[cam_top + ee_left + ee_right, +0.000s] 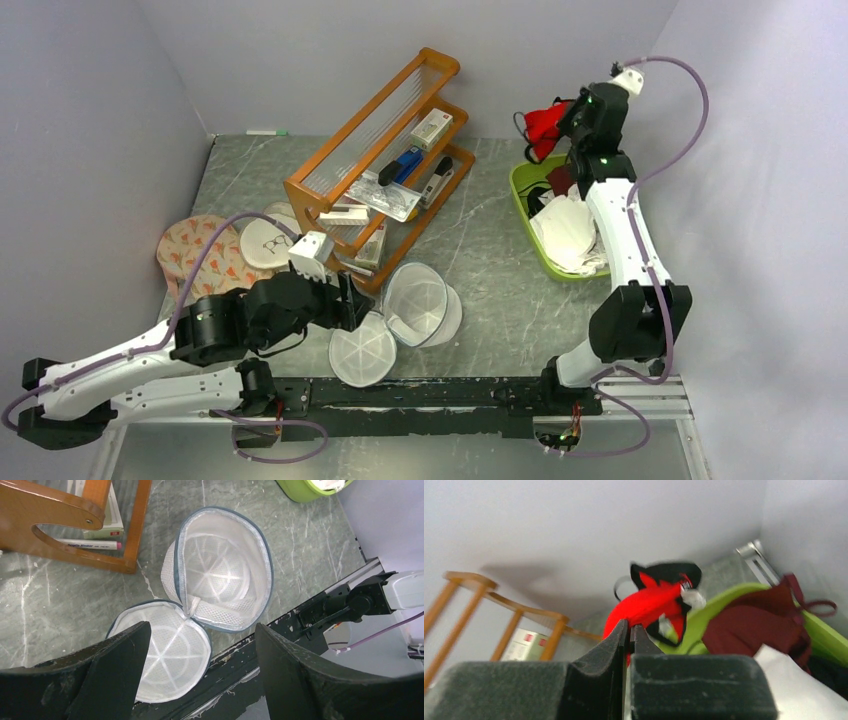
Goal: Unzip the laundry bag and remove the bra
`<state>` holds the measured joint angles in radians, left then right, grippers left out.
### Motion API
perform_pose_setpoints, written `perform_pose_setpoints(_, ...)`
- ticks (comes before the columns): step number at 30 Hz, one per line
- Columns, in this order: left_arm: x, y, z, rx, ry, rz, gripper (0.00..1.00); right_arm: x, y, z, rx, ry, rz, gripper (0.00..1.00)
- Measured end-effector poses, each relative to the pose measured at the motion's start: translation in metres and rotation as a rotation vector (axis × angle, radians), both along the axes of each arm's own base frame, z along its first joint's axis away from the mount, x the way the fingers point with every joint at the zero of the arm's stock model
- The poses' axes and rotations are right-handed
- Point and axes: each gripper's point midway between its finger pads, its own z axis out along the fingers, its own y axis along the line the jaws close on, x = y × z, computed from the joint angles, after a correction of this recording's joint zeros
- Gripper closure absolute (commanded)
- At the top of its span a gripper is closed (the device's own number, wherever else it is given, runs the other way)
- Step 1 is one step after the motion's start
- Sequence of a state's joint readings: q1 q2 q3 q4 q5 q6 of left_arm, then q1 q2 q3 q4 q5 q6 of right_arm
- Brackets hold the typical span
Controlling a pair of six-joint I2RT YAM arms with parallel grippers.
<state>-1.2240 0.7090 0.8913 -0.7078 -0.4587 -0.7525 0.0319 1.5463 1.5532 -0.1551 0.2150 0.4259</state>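
The white mesh laundry bag [400,320] lies open near the table's front, its two bowl halves spread apart, both empty; it also shows in the left wrist view [220,575]. My left gripper [355,300] is open and empty just left of the bag [200,680]. My right gripper [568,118] is shut on the red bra [545,122] and holds it in the air above the far end of the green bin [528,205]. In the right wrist view the bra [649,605] hangs from the closed fingertips [630,627].
The green bin holds white clothes [568,232] and a dark maroon cloth [754,625]. An orange wooden rack [385,165] with boxes stands at the middle back. A floral round pad [200,255] and a flat white glasses case [268,242] lie left.
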Motion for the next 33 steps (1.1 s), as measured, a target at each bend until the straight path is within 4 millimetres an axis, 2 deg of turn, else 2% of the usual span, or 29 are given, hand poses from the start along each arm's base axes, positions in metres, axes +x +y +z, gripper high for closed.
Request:
perform_pose_setpoints(3,0.001,0.002,0.002,-0.005,-0.006,0.009,0.12,-0.010,-0.018,-0.030,0.023,0.047,-0.040,1.00)
perform_pose_setpoints(6,0.002,0.001,-0.001,0.009,-0.003,0.009,0.12,-0.032,-0.030,-0.068,0.039,0.115,-0.074,1.00)
perform_pose_setpoints(10,0.004,-0.004,-0.003,0.040,-0.001,0.003,0.13,-0.070,-0.037,-0.120,0.050,0.199,-0.104,1.00)
perform_pose_setpoints(16,0.005,-0.008,-0.010,0.070,0.006,-0.002,0.13,-0.101,-0.045,-0.179,0.033,0.320,-0.151,1.00)
perform_pose_setpoints(19,0.004,-0.007,-0.007,0.057,0.002,-0.002,0.13,-0.113,-0.056,-0.183,0.013,0.343,-0.208,1.00)
perform_pose_setpoints(23,0.003,-0.004,-0.001,0.030,-0.003,0.001,0.13,-0.125,-0.070,-0.155,-0.011,0.266,-0.283,1.00)
perform_pose_setpoints(26,0.003,-0.004,-0.001,0.028,-0.003,0.001,0.13,-0.127,-0.078,-0.149,-0.016,0.239,-0.314,1.00)
perform_pose_setpoints(29,0.003,-0.006,-0.003,0.036,0.001,0.000,0.13,-0.127,-0.083,-0.169,-0.015,0.280,-0.340,1.00)
perform_pose_setpoints(33,0.003,-0.008,-0.007,0.050,0.009,-0.004,0.13,-0.140,-0.097,-0.220,0.018,0.385,-0.384,1.00)
